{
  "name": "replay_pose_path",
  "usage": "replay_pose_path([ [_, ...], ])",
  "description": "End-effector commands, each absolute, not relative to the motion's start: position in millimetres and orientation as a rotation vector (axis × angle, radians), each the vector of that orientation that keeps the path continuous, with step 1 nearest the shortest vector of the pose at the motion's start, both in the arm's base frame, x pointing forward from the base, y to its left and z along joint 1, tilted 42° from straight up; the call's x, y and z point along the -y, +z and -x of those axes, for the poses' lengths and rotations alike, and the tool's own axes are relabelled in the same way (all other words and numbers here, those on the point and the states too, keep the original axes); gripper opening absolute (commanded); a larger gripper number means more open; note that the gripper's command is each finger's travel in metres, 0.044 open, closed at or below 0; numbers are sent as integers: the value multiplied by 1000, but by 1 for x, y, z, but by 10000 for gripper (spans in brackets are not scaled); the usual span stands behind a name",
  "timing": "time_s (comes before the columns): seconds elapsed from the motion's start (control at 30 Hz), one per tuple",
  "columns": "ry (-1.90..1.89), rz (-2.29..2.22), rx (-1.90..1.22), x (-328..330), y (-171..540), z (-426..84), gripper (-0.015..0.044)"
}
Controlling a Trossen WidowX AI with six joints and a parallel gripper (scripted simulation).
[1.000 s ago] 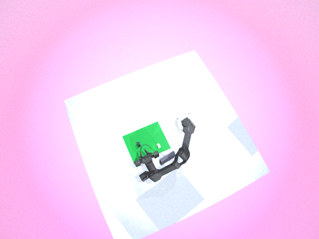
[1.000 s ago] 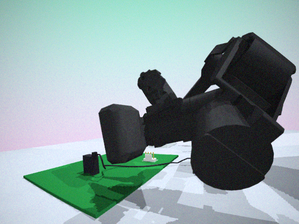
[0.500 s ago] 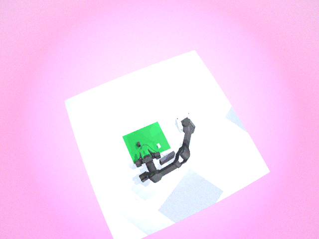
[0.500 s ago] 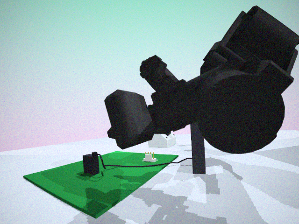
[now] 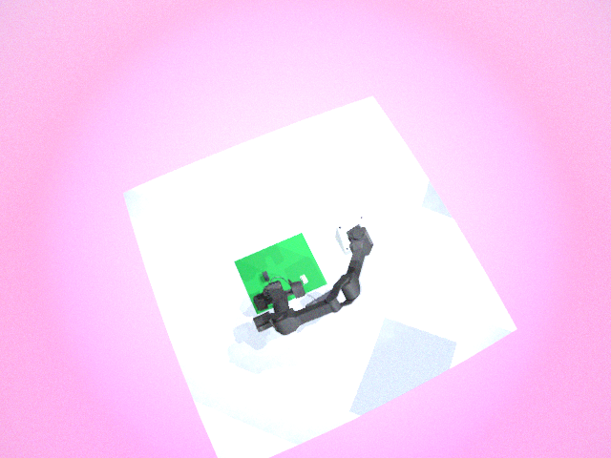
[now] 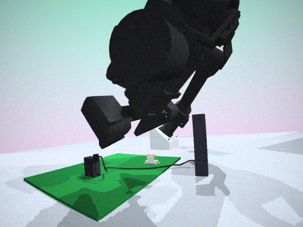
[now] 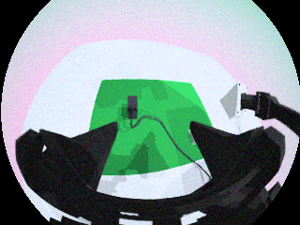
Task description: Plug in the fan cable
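Note:
The dark plug (image 5: 265, 276) (image 6: 91, 166) (image 7: 132, 105) stands upright on the green board (image 5: 296, 246) (image 6: 61, 195) (image 7: 180, 91), well apart from the header. Its black cable (image 6: 141, 168) (image 7: 164, 129) leaves the plug's top, bends down and runs across the board to the fan. The white four-pin header (image 5: 304, 279) (image 6: 151, 160) (image 7: 192, 137) has its pins bare; a fingertip partly covers it in the wrist view. My gripper (image 6: 118, 141) (image 7: 155, 125) is wide open and empty, above the board, with the plug beyond the fingertips.
The fan (image 6: 200, 145), a tall dark slab, stands beside the board's edge at the header's side; the arm hides it in the top view. The white arm base mount (image 5: 342, 239) (image 6: 159, 141) (image 7: 231, 100) stands farther off, past the header side.

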State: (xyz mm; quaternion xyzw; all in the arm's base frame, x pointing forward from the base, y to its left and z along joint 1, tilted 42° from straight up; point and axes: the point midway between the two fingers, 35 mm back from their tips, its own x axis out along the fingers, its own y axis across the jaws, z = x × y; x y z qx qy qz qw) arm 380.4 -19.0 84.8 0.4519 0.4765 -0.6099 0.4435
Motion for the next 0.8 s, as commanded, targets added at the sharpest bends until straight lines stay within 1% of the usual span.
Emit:
replay_pose_path([
  [0.0, -1472, -1184, -1270, 20, 82, -378, 440],
  [0.4, -1254, -1456, -1495, 28, 85, -379, 440],
  [0.77, -958, -1719, -1595, 41, 99, -386, 440],
])
